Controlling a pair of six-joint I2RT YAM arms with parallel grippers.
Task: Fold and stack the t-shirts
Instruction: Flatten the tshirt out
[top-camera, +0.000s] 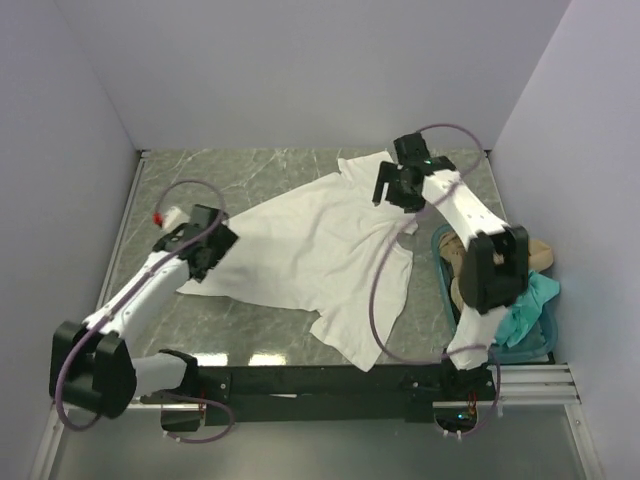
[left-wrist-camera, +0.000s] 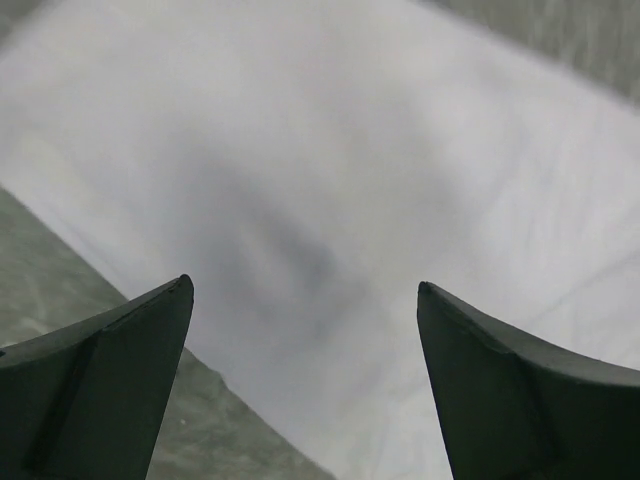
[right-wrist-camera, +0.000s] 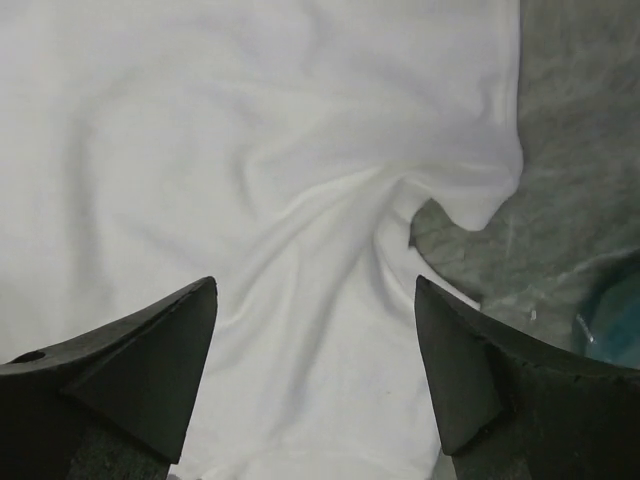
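1 white t-shirt (top-camera: 310, 250) lies opened out on the counter (top-camera: 250, 180), skewed on a diagonal, rumpled, no fold in it yet. 2 more wait at the right edge in a teal basket (top-camera: 443, 270): a tan t-shirt (top-camera: 540, 252) and a teal t-shirt (top-camera: 525, 310), both partly hidden behind the right arm. Left end effector (left-wrist-camera: 305, 288) hovers over the shirt's left edge, fingers spread wide, nothing between them; its wrist view shows white cloth filling the gap and bare counter at lower left, so the hem runs just under the near finger. Right end effector (right-wrist-camera: 315, 285) hangs over the far right part of the shirt, also spread, holding nothing; below it the cloth is twisted into a swirl of creases beside a notch in the edge where counter shows through. Neither set of fingertips touches the cloth. Step in hand, as I judge it: laying out and smoothing shirt 1 ahead of the first fold, so the task is at an early stage with 0 shirts folded or stacked. Next move likely calls for the right side to drop onto that twisted bit or the nearby edge, pinch only 1 layer and draw it outward to flatten, while the left pins or pinches its own hem to keep the cloth from sliding. Risk: grabbing the bunch whole would drag the wrinkle along rather than clear it.
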